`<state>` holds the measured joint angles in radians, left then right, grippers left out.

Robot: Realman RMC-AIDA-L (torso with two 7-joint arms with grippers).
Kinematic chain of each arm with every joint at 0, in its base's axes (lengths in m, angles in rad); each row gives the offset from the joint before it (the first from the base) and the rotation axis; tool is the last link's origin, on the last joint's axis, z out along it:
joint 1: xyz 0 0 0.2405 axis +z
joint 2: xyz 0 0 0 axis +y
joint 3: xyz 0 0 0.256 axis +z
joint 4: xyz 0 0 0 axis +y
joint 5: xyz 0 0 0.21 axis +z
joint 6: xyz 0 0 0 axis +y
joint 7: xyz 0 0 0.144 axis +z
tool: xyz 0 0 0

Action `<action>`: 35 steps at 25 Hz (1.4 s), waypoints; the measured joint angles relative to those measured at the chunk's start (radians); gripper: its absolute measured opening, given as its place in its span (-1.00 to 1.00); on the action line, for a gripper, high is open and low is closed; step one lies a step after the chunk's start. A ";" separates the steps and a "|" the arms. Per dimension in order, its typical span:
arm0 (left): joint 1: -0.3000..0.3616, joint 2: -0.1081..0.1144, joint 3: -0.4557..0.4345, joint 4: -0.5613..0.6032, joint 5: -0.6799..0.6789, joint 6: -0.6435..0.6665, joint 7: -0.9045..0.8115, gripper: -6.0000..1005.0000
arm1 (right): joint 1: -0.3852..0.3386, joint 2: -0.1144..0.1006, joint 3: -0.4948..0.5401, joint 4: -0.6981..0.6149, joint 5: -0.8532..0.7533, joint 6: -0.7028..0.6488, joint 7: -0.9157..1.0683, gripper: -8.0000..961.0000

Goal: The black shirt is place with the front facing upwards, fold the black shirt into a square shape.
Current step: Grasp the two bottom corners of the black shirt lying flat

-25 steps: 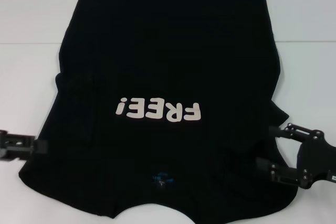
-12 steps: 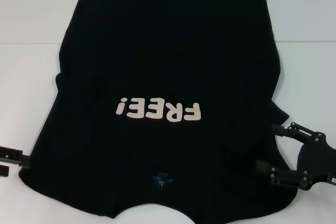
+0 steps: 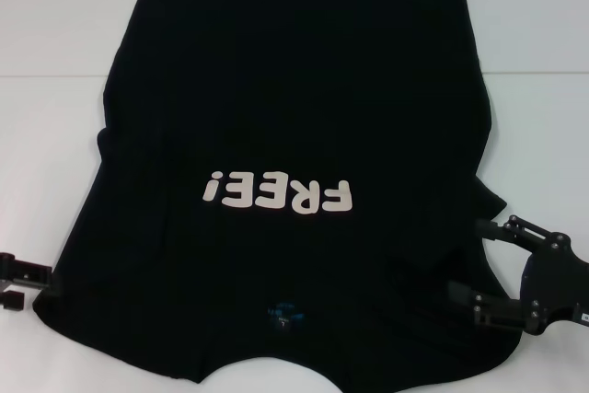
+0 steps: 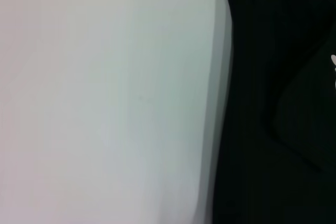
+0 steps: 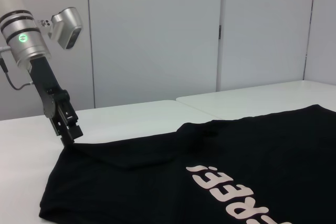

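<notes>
Shirt [image 3: 294, 135] flat, mid-tabletop, both sleeves folded in. Left tool [image 3: 23, 284] withdrawn to shirt's left shoulder edge, grip state unclear. Right tool [image 3: 479, 269] open, unmoved; lengthwise fold next

Light is bright, even and diffuse in all three views, with no hard-edged shadows. In the head view the white table [image 3: 55, 34] is nearly washed out, while the black shirt [image 3: 294, 89] reads so dark that its folds barely show; only the cream letters stand out crisply. The whole view is slightly soft. The left wrist view is slightly soft: the shirt's edge [image 4: 223, 103] is a clear line against pale table. The right wrist view is the sharpest, with a faint soft shadow under the left end effector [image 5: 71, 132].
</notes>
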<state>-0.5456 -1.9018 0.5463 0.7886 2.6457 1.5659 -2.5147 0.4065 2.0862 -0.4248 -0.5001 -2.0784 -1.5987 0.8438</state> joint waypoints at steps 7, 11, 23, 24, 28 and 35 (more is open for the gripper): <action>-0.005 -0.009 0.003 -0.017 0.001 -0.014 0.002 0.46 | 0.000 0.000 0.000 0.000 0.000 -0.001 0.000 0.97; -0.008 -0.011 0.004 -0.017 -0.003 -0.012 0.002 0.45 | 0.001 0.000 0.000 0.000 0.000 -0.001 0.000 0.97; -0.021 -0.023 0.042 -0.022 0.000 0.011 0.023 0.34 | 0.003 0.000 0.008 0.000 0.000 -0.001 0.008 0.97; -0.021 -0.024 0.045 -0.021 0.001 0.011 0.025 0.30 | 0.003 0.000 0.008 0.000 0.000 -0.001 0.012 0.97; -0.022 -0.026 0.047 -0.017 -0.001 0.008 0.035 0.08 | 0.005 0.000 0.009 0.000 0.000 -0.003 0.023 0.97; -0.020 -0.026 0.047 -0.016 -0.006 0.000 0.050 -0.62 | 0.002 0.000 0.009 0.000 0.000 -0.004 0.023 0.97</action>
<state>-0.5656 -1.9282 0.5929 0.7729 2.6399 1.5658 -2.4644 0.4082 2.0862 -0.4157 -0.5001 -2.0786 -1.6030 0.8667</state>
